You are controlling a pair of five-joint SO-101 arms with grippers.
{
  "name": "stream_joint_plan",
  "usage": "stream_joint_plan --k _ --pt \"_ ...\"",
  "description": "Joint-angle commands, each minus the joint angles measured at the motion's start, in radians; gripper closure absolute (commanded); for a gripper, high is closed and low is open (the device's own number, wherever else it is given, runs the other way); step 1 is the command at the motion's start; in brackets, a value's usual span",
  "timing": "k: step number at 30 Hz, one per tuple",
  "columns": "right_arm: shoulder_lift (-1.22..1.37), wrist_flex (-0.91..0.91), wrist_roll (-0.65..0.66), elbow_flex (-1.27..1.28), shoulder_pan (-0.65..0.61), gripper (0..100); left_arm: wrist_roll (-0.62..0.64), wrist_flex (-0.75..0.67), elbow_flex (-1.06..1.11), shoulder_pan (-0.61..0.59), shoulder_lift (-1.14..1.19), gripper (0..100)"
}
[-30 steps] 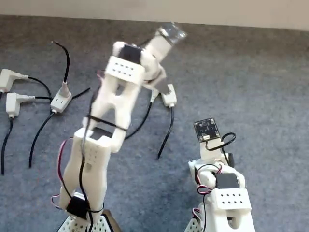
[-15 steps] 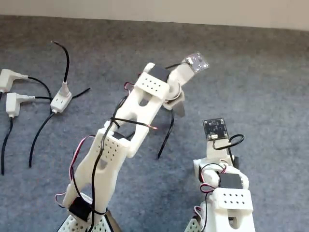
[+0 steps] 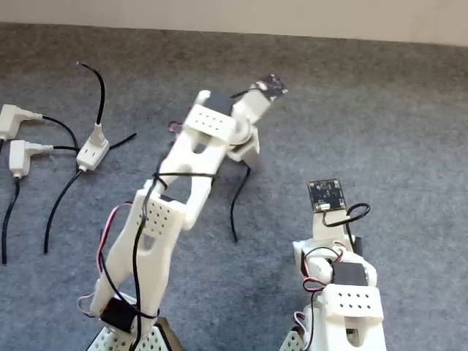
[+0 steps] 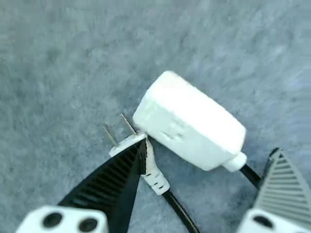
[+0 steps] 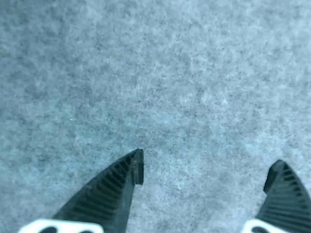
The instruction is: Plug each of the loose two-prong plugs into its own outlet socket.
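**Task state.** Left gripper (image 4: 208,149) wide open, holding nothing. White outlet socket (image 4: 189,127) lies between fingers (image 4: 116,184). Two-prong plug (image 4: 130,141) touches one fingertip, just beside socket, prongs bare. Right gripper (image 5: 209,160) open over bare carpet (image 5: 155,73). Other corded white pieces (image 3: 93,148) loose, well apart from both grippers. Judged: no plug seated; every insertion left.

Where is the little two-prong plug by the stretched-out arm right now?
In the left wrist view, the two-prong plug lies on the grey carpet at one fingertip of the open left gripper, close beside the white socket block.
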Motion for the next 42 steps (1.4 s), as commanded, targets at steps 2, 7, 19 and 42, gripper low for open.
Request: stream_joint_plan --k 2,7,19,42 --pt "-0.019 -0.015 -0.003 -0.013 0.008 62.3 0.005 0.025 -0.007 -0.027 0.001 64" --pt "-0.019 -0.015 -0.002 -0.013 0.008 62.3 0.008 0.018 -0.010 -0.022 -0.007 64" --pt "-0.019 -0.015 0.000 -0.013 0.008 62.3 0.012 0.124 -0.200 -0.094 0.004 89" --pt "-0.019 -0.015 0.002 -0.012 -0.039 62.3 0.100 0.163 -0.501 -0.110 0.007 69"
